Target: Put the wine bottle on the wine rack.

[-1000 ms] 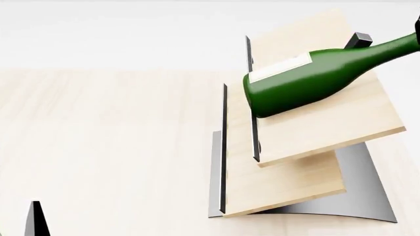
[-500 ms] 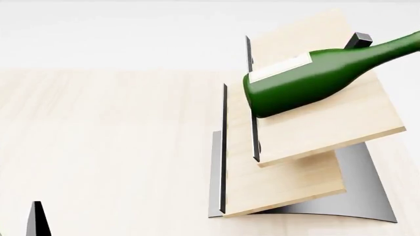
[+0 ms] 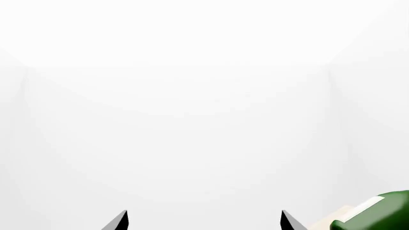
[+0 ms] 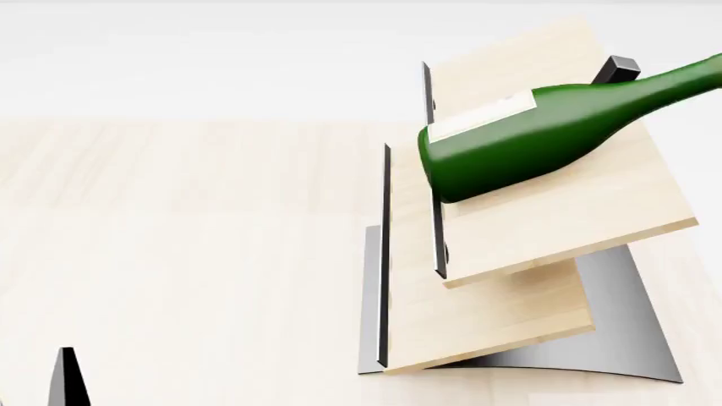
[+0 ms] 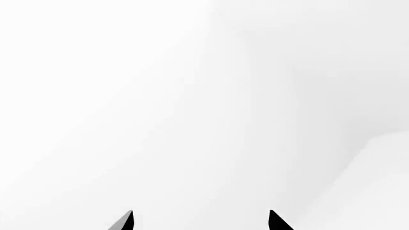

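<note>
Lying on its side across the upper slanted board of the wine rack (image 4: 542,211), the wine bottle (image 4: 530,139) pointed its neck up and away toward the head view's right edge, its flat base resting against the board's thin black edge strip. Its long axis ran along the board's slope, its white label facing up. Neither arm held it. The left end effector (image 3: 203,221) showed only two dark fingertips set well apart with nothing between them, and its wrist camera caught just the bottle's base at one corner of the frame, off to the side of the open jaws. A single dark tip at the head view's lower left, well apart from the rack on the pale wood desk (image 4: 169,237), appeared to be that same arm's. The right end effector (image 5: 199,221) also stood spread and empty, facing blank white; which arm sat nearer the bottle could not be told. Judged from this, the placing looked done.
</note>
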